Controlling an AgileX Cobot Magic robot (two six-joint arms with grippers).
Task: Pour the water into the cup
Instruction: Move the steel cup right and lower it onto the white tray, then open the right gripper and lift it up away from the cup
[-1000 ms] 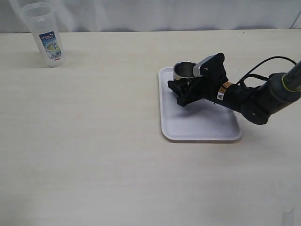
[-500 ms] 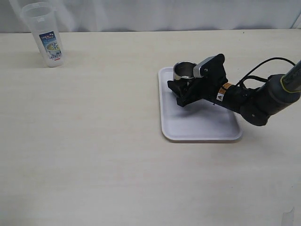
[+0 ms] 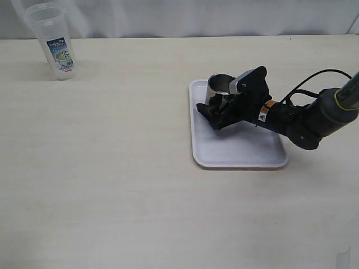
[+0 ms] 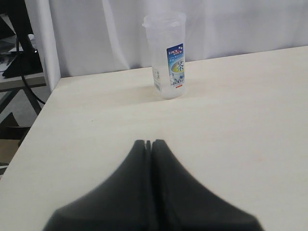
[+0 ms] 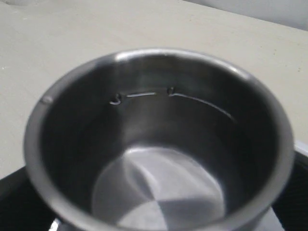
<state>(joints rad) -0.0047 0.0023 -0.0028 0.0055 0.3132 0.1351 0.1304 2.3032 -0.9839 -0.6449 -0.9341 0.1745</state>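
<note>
Right gripper (image 3: pixel 212 114) open around cup (image 3: pixel 220 83), dark fingers (image 5: pixel 17 204) either side of the steel wall in the wrist view. Cup over the tray (image 3: pixel 241 154) corner nearest the jug (image 4: pixel 168 55), seemingly a little tilted; contact of base with tray unclear. Inside bright, apparently dry. Left gripper (image 4: pixel 150 145) pressed together on nothing, well above table (image 4: pixel 250 125), facing jug. Jug well apart from cup, upright near the table's far left corner.

Risks, as judged: smooth steel slipping or tipping in the pinch if carried tilted; tray dragged along by a caught base; spill from pouring too far off the rim. Must open left jaws before any grasp.

Writing: blue label on jug, "600" low down just legible, rest too small. Triangle sticker (image 3: pixel 262 116) on right arm, no text readable.
</note>
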